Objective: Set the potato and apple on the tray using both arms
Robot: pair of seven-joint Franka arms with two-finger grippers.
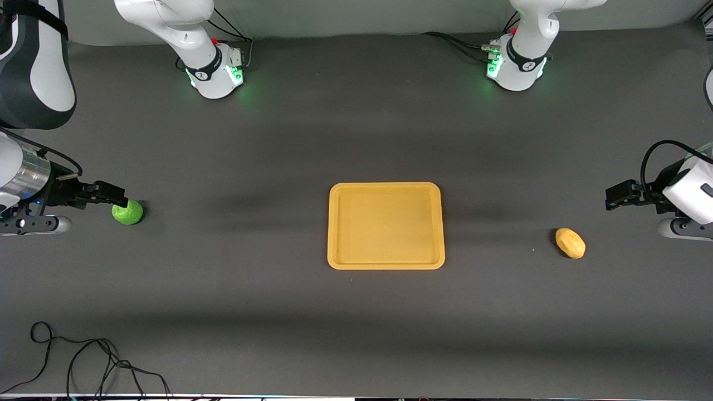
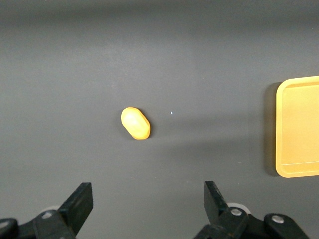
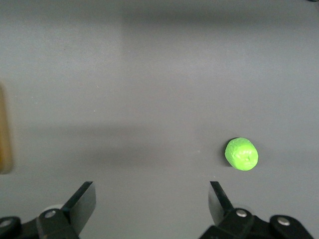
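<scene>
Overhead, both hands spread wide and empty, left hand above potato, right hand above apple, tray edge-cropped.

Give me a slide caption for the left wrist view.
Open left hand above the table, potato ahead, tray edge in sight.

Both arms rise from green-lit bases along the top of the front view, the right arm's base at upper left, the left arm's at upper right. The right arm swings out and down the left edge of the frame, wrist turned inward, and the right gripper hangs at middle left with its black fingers spread wide, nothing between them. The left arm enters at the right edge, and the left gripper hangs at middle right, fingers equally wide apart and empty.
</scene>
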